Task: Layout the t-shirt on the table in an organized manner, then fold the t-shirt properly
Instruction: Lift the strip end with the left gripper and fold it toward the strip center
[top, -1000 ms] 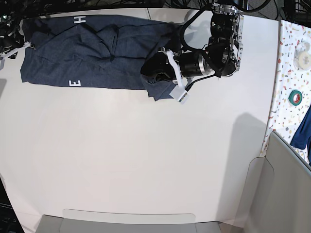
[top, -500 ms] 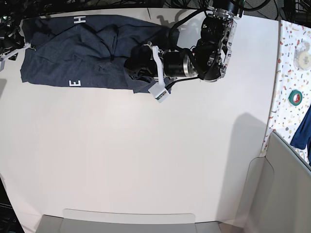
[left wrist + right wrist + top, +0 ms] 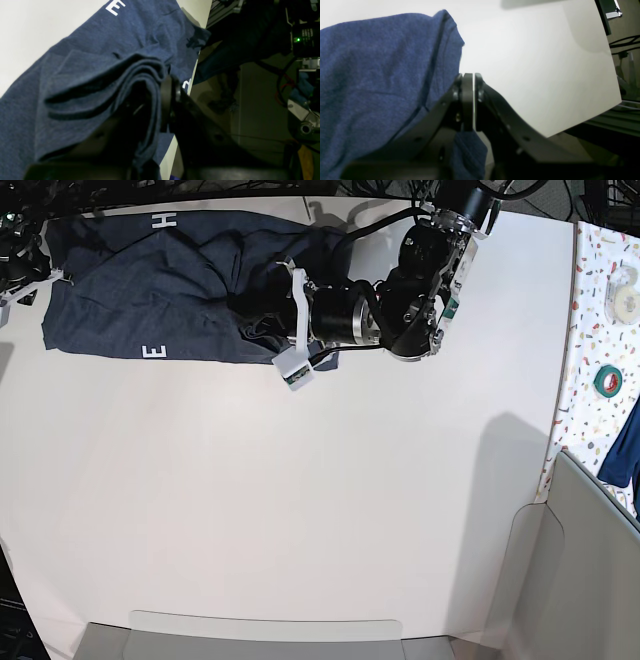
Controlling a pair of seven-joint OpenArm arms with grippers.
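1. The t-shirt [image 3: 170,285] lies bunched along the far edge of the worktop [image 3: 300,510].
2. The right gripper [image 3: 468,82], raised at the shirt's left end, has its jaws pressed together with cloth beside them.
3. The left gripper [image 3: 262,315] lies flat and reaches sideways, pinching a thick fold.
4. I think it should pull slowly and keep the fold flat.

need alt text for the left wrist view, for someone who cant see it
The left tool is shut on a bunched fold of the dark navy t-shirt, seen close up from just behind its dark fingers. The rest of the shirt spreads across the white table, with a white printed letter E near the top. Dark, cluttered floor and equipment fill the right side.
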